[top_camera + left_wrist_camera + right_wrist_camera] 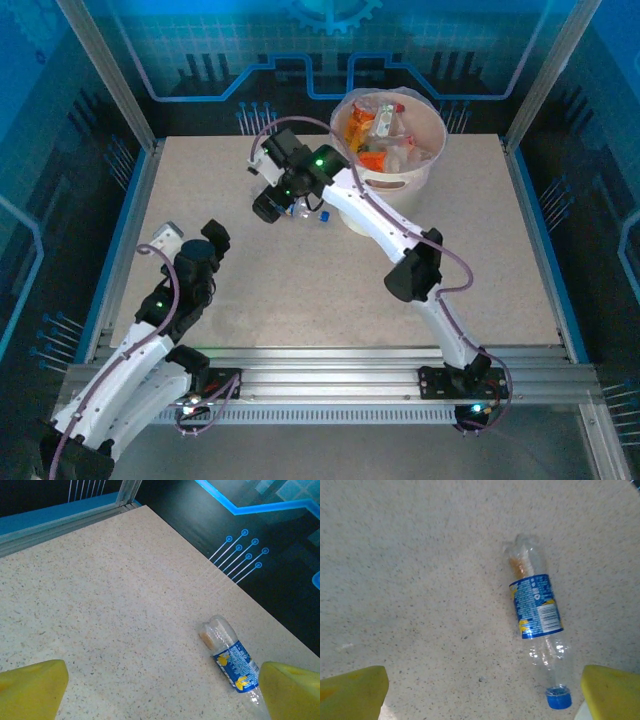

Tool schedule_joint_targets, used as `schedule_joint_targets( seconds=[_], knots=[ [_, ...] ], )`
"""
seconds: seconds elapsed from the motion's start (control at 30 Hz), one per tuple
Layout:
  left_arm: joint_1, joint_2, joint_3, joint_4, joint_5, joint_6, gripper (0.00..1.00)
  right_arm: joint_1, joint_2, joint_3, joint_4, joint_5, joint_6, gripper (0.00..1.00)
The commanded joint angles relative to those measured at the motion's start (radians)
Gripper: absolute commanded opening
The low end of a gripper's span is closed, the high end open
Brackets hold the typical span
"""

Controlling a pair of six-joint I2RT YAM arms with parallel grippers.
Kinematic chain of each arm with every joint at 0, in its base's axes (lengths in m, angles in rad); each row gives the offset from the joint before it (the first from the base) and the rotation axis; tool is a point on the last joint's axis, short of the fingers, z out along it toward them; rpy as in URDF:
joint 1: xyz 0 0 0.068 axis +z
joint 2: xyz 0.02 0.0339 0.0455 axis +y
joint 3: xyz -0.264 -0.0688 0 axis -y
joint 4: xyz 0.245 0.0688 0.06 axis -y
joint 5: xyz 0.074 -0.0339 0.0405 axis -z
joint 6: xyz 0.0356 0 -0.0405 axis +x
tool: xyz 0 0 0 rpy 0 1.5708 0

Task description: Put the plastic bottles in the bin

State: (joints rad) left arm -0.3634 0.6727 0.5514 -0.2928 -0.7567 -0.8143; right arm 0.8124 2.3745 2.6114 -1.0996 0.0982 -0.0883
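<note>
- Across the middle of the cage sits the speckled bench (250, 290), the biggest thing going.
- Far side, a bit right of centre, the bin (400, 182) stands upright on the bench. It's a round white bucket with a heap of plastic bottles (375, 130) inside, mostly orange and red bits showing.
- The right arm (400, 235) reaches over to the spot just left of the bin. The right end effector (482, 694) hangs over the bench with its yellow fingers (352, 692) spread wide, gripping nothing.
- The left end effector (160, 690) is spread wide too, nothing in it, above the bench.
- One bottle (537, 610) is lying outside the bin. It's clear, with a blue label and blue cap, and lies on its side on the bench just left of the bin. It sits under the right end effector, nearer its right finger and not touching.
</note>
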Motion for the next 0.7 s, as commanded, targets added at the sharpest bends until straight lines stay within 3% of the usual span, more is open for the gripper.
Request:
schedule_joint_targets(
  seconds=[0.0, 0.47, 0.67],
  knots=[
    [0.006, -0.023, -0.022, -0.035, 0.01, -0.037, 0.99, 0.002, 0.072, 0.013, 0.006, 0.031, -0.051, 1.0],
    [0.006, -0.059, -0.036, -0.089, 0.037, -0.027, 0.99, -0.017, 0.255, 0.013, 0.203, 0.242, -0.116, 1.0],
    [0.006, -0.059, -0.037, -0.105, 0.049, -0.028, 0.99, -0.042, 0.307, 0.03, 0.263, 0.244, -0.136, 1.0]
  ],
)
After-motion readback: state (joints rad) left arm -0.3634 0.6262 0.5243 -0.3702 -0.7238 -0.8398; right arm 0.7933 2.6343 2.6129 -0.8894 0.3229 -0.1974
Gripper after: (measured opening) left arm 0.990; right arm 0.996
